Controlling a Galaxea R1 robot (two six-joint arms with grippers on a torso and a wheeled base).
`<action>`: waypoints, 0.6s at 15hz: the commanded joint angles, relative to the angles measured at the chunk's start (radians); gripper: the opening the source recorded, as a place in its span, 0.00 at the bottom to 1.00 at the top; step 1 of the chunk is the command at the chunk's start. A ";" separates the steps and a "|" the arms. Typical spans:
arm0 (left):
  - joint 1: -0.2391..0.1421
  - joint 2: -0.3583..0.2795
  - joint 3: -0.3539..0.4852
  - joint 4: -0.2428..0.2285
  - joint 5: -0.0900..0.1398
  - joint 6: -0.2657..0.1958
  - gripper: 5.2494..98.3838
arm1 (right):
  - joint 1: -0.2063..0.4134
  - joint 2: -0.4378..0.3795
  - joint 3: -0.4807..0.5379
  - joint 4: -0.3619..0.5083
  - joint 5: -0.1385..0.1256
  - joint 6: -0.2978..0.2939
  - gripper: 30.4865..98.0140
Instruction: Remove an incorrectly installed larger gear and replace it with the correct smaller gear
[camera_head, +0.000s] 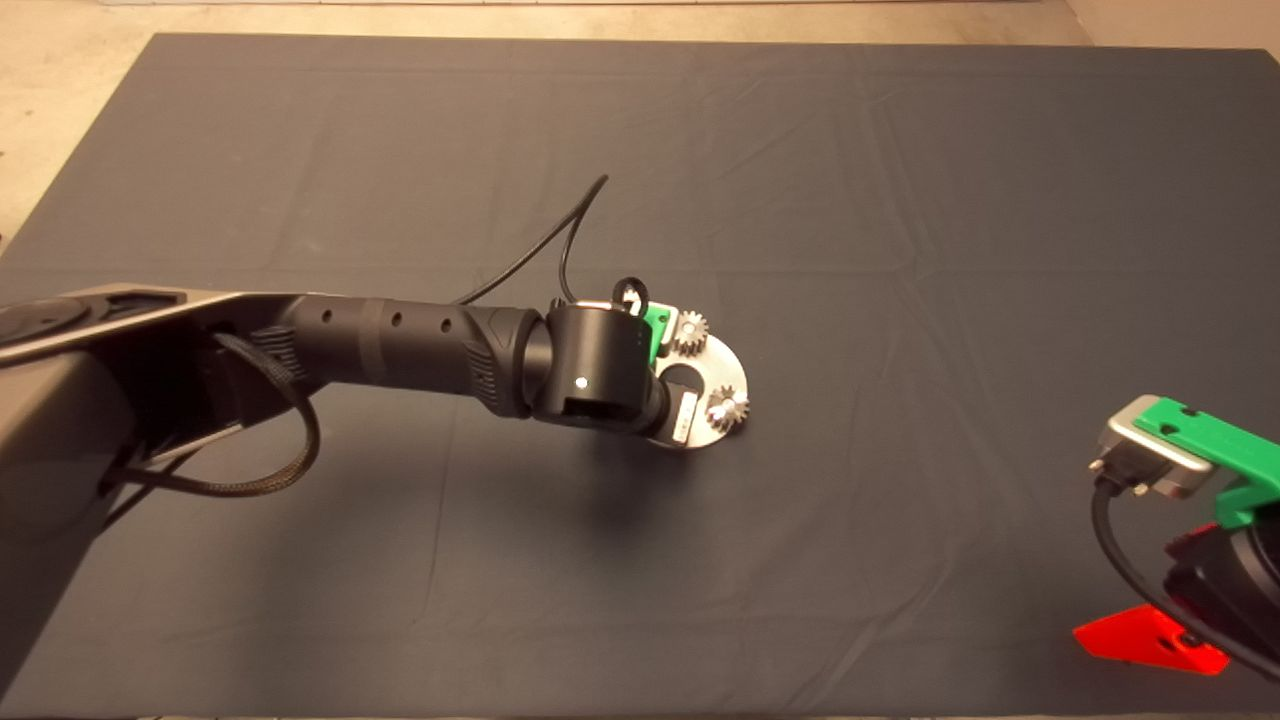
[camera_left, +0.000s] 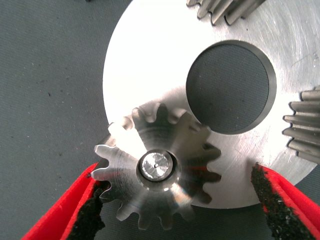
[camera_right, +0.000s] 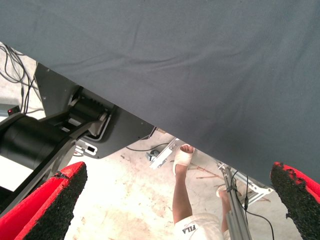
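The left gripper (camera_left: 177, 200) hangs directly above the round metal plate (camera_left: 150, 75) in the middle of the bench (camera_head: 640, 150). A gear (camera_left: 157, 170) sits on a shiny pin (camera_left: 156, 166) at the plate's edge, its axis pointing up toward the wrist camera. It looks like the larger gear, though I judge this only. The jaws stand wide apart, one pad (camera_left: 90, 215) touching or almost touching the teeth, the other well clear. The right gripper (camera_right: 175, 210) waits at the bench's edge, also wide apart and empty.
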 joint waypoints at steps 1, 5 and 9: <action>-0.027 0.011 -0.017 0.004 0.130 -0.001 0.71 | 0.010 0.003 0.004 0.035 0.003 -0.003 0.98; -0.027 0.011 -0.043 0.006 0.130 0.010 0.65 | 0.010 0.003 0.004 0.035 0.003 -0.003 0.98; -0.027 0.010 -0.049 0.006 0.130 0.012 0.60 | 0.010 0.003 0.004 0.035 0.003 -0.003 0.98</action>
